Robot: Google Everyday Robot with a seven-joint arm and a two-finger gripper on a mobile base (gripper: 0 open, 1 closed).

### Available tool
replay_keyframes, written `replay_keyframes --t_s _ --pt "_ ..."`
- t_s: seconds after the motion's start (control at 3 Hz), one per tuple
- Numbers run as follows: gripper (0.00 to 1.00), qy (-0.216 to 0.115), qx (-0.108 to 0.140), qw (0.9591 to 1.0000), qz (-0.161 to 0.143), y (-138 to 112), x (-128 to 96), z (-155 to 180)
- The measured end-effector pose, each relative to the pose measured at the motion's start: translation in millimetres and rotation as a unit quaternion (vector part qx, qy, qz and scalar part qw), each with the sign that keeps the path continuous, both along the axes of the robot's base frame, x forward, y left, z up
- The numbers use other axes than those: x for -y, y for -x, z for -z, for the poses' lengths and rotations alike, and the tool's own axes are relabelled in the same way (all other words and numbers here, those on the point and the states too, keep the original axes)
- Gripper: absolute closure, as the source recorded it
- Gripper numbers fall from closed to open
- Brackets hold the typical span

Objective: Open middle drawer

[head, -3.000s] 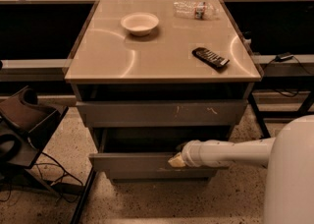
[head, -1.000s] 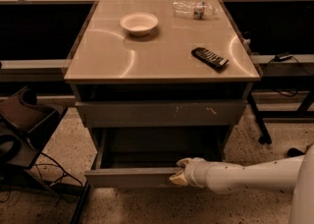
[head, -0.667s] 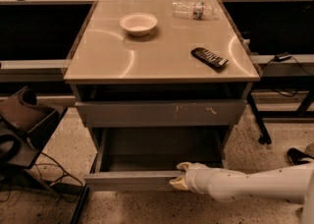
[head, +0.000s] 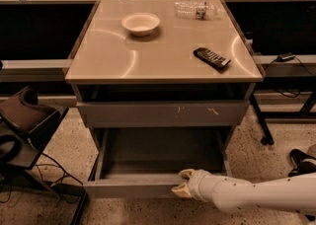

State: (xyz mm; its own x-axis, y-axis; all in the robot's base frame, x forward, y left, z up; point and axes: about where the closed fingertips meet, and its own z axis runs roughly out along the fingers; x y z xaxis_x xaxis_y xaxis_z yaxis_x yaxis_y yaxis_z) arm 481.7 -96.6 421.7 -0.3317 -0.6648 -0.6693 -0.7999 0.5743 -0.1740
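The middle drawer is pulled well out of the cabinet, its shallow grey tray showing bare inside. Its flat grey front faces me near the bottom of the view. My gripper is at the top edge of that front, right of centre, at the end of my white arm reaching in from the lower right. Above it, the wider grey drawer front with pale scratches is pulled out a little, with a dark gap under the tabletop. The lowest drawer is out of view.
On the beige cabinet top sit a white bowl, a plastic bottle lying down and a black wrapped snack bar. A dark chair stands at the left. Black table legs and a shoe are at the right.
The middle drawer has slid further out toward me, and my gripper and arm have drawn back with its front edge.
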Motion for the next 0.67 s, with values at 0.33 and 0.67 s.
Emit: replay_keyframes --t_s 0.33,0.67 --pt "1.00 0.001 0.003 0.9999 -0.011 14.6 0.4 4.1" --pt "1.00 0.001 0.003 0.9999 -0.011 14.8 0.4 0.5"
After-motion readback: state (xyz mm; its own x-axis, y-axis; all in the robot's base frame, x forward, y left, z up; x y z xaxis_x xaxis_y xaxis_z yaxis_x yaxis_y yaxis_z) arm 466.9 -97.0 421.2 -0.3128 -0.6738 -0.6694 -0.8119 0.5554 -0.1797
